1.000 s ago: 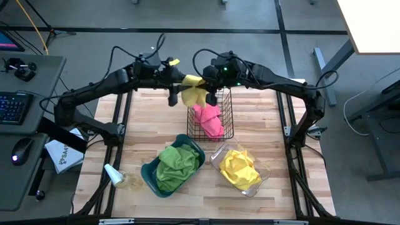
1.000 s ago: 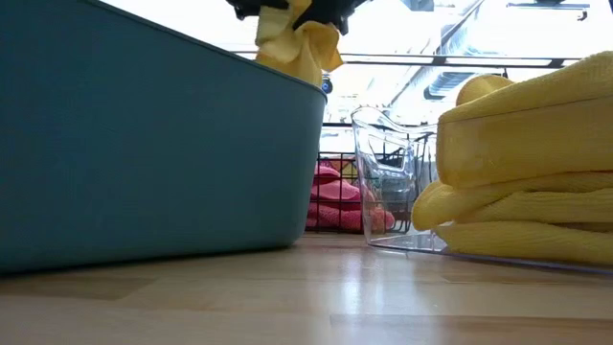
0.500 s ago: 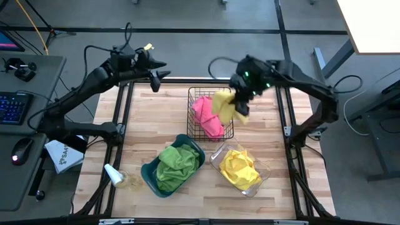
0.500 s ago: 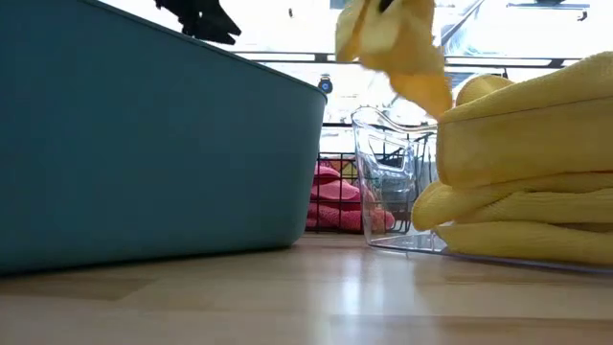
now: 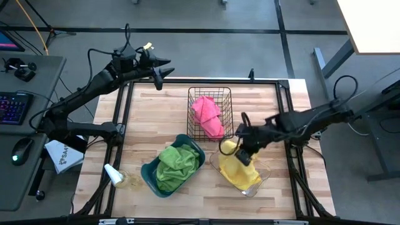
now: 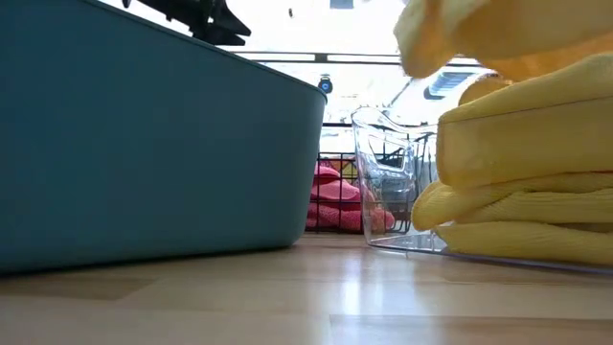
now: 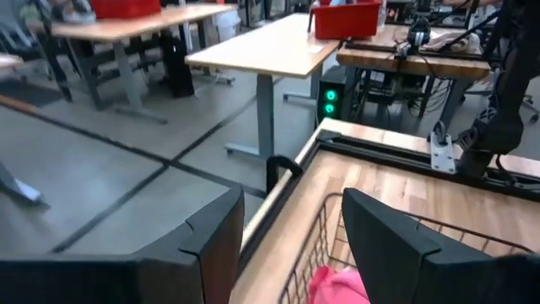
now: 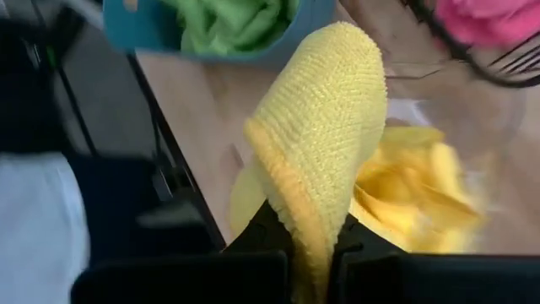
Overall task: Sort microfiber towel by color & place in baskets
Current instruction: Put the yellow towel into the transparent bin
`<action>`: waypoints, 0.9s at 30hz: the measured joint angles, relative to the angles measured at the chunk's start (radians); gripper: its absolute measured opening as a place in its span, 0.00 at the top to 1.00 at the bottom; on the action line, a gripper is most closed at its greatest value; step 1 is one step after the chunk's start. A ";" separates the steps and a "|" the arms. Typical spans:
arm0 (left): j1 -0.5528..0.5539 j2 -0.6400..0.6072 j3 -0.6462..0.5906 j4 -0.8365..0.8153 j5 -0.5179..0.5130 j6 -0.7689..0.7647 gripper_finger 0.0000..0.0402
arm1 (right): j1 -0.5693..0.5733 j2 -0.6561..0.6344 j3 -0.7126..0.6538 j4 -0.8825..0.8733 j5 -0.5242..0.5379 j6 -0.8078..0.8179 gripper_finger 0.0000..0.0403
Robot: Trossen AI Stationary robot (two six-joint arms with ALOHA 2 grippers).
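My right gripper (image 5: 240,151) is shut on a yellow microfiber towel (image 8: 325,127) right over the clear plastic bin (image 5: 262,172) at the table's near right. That bin holds more yellow towels (image 5: 240,174). The teal bin (image 5: 150,175) beside it holds green towels (image 5: 177,164). The black wire basket (image 5: 228,103) at the centre holds pink towels (image 5: 208,115). My left gripper (image 5: 164,75) is open, raised over the table's far left edge, and touches nothing. In the low view the held yellow towel (image 6: 450,34) shows above the yellow pile (image 6: 527,192). My right gripper pinches the yellow towel between its two fingers at a bunched, folded part (image 8: 310,230); how many layers, I cannot tell. The fingers slant down from the table's right side. The towel bulges out past the fingertips, just above the yellow pile in the clear bin; whether it touches the pile, I cannot tell.
A small white-topped bottle (image 5: 114,175) lies near the table's near left corner. The black frame rails (image 5: 128,106) run along the table's sides. Bare wood (image 5: 156,119) shows left of the wire basket. A desk with a keyboard (image 5: 12,106) stands off the table's left.
My left gripper let go of the yellow towel and drew back toward the table's far left corner. My right gripper carried the towel from above the far edge, past the wire basket, toward the near right and down over the clear bin.
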 joint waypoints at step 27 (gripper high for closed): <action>0.027 0.000 0.000 0.066 -0.024 0.029 0.53 | 0.043 0.312 -0.221 0.170 0.002 0.156 0.69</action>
